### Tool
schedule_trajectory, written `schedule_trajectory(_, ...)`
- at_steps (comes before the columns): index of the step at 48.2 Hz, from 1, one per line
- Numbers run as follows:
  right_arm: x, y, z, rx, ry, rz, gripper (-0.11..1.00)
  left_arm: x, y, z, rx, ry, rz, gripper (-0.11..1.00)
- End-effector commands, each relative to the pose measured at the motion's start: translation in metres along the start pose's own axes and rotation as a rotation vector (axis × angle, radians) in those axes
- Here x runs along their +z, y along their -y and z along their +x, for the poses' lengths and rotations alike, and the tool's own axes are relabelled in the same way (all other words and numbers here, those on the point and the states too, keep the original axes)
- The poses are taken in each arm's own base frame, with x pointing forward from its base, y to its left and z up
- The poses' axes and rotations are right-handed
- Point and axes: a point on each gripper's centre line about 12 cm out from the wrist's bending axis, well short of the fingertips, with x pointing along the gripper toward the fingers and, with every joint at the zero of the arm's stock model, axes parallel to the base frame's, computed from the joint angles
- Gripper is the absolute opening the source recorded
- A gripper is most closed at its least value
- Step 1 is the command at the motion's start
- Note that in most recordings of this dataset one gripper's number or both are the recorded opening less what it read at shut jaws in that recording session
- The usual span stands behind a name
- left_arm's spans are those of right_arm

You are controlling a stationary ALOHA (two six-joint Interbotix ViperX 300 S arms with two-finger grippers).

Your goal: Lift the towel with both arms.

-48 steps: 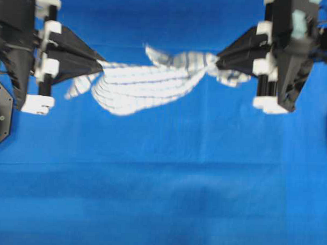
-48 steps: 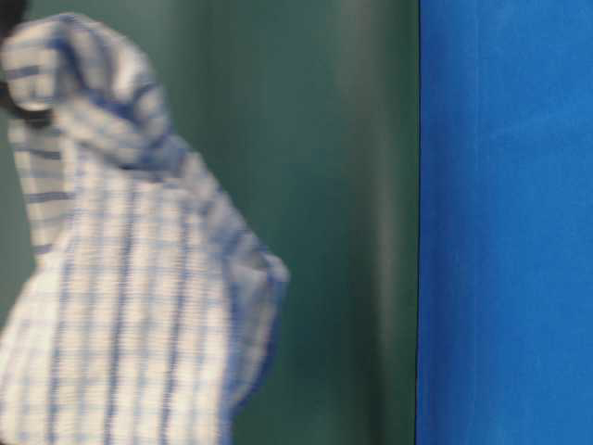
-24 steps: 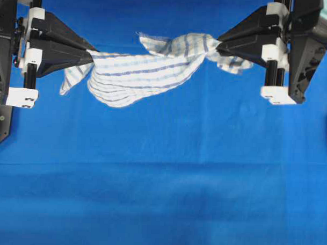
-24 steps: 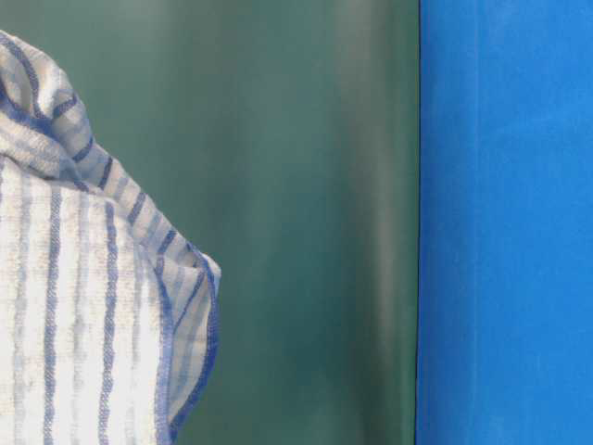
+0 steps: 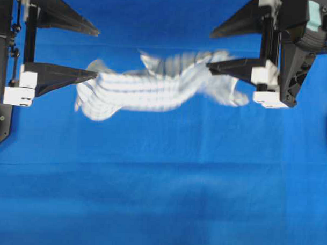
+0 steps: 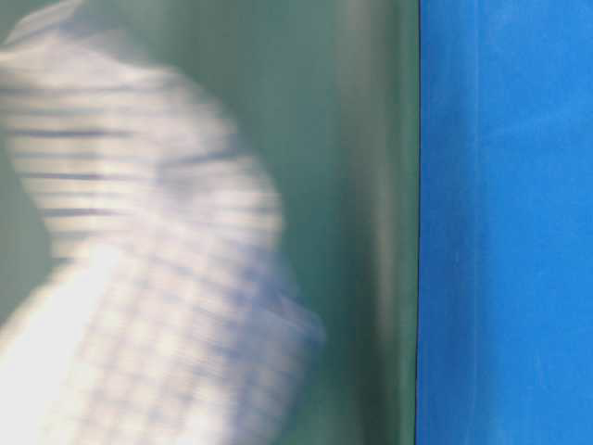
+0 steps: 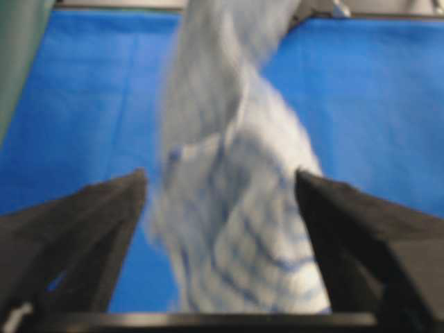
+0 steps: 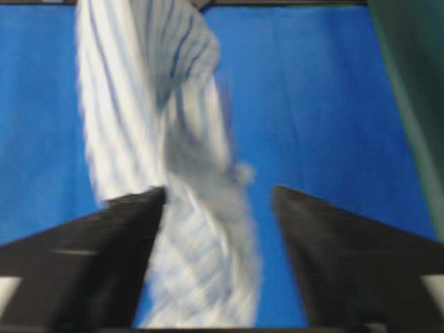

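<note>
Both tools stand wide apart – the left tool (image 5: pixel 97 51) at 9 o'clock, the right tool (image 5: pixel 210 49) at 3 o'clock – gripping nothing, the blurred towel (image 5: pixel 148 87) loose between them.

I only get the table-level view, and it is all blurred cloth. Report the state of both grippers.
Observer: Overhead, the left gripper stands open, fingers wide apart.
Operator: Now the right one.
Observer: The right gripper is open too. The towel shows blurred between the two arms.
Operator: Say whether any finger clamps it.
Observer: None. Both wrist views show the cloth in the wide gap between the fingers, not pinched.
</note>
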Motion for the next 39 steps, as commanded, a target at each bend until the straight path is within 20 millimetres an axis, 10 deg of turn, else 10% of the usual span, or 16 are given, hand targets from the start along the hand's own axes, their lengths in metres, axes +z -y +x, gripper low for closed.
schedule_trajectory(1,0.012,0.001,-0.009,-0.004,0.047,-0.003,0.68,0.007,-0.001,-0.005,0.004,0.028,-0.001,0.91)
schedule_trajectory(18,-0.003,-0.005,-0.001,0.012,0.005,0.005,0.65,-0.020,0.012,0.012,-0.042,-0.036,-0.005,0.90)
schedule_trajectory(39,-0.086,-0.042,0.060,0.097,-0.149,0.001,0.65,-0.119,0.054,0.078,-0.147,-0.159,-0.033,0.90)
